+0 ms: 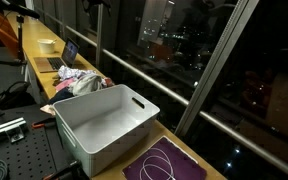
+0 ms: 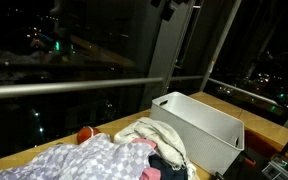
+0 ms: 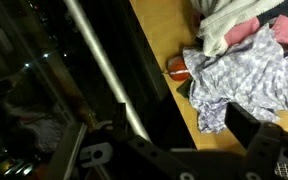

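Bin: white plastic, smooth, semi-matt. Clothes pile: soft printed cloth, matt, crumpled. Countertop: light wood, smooth. Mat: purple cloth, matt. Window rail: metal, dull sheen. Window glass: glossy, reflective. Breadboard: perforated metal, matt.

Exterior view, high: looks along the window counter, white bin nearest. Exterior view, low: faces back over the clothes pile toward the bin. Wrist view: looks down, close, on the same pile.

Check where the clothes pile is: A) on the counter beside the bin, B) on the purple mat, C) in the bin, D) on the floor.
A: in an exterior view the clothes lie on the counter next to the bin, outside its walls.
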`<state>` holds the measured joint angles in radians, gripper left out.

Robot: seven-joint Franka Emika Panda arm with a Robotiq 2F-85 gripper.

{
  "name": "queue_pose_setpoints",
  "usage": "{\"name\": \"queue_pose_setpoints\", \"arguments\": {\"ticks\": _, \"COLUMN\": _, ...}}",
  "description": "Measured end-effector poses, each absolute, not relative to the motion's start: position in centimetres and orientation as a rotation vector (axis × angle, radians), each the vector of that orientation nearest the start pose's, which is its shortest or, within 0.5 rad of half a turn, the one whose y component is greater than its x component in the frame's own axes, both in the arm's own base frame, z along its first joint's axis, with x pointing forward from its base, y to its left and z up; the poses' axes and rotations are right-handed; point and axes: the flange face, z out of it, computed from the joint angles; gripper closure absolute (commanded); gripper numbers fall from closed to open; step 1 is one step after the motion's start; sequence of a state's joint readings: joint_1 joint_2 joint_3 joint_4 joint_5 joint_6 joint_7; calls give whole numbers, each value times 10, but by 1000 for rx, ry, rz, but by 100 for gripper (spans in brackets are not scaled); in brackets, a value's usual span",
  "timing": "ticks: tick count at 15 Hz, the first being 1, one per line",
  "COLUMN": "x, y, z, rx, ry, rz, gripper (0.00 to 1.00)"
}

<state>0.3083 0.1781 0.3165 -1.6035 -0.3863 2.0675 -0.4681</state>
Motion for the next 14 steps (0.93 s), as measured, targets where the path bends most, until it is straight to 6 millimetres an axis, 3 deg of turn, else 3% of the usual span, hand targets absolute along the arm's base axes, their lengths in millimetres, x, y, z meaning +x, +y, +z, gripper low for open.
{"name": "queue_pose_setpoints", "arguments": {"ticks": 3, "x": 531, "y": 365, "z": 558, "rx": -2751, "ry": -1954, "rz": -548, "gripper": 0}}
{"name": "queue_pose_setpoints", "arguments": {"ticks": 14, "x": 532, "y": 364, "z": 558, "rx": -2753, "ry": -1952, "rz": -547, "gripper": 0}}
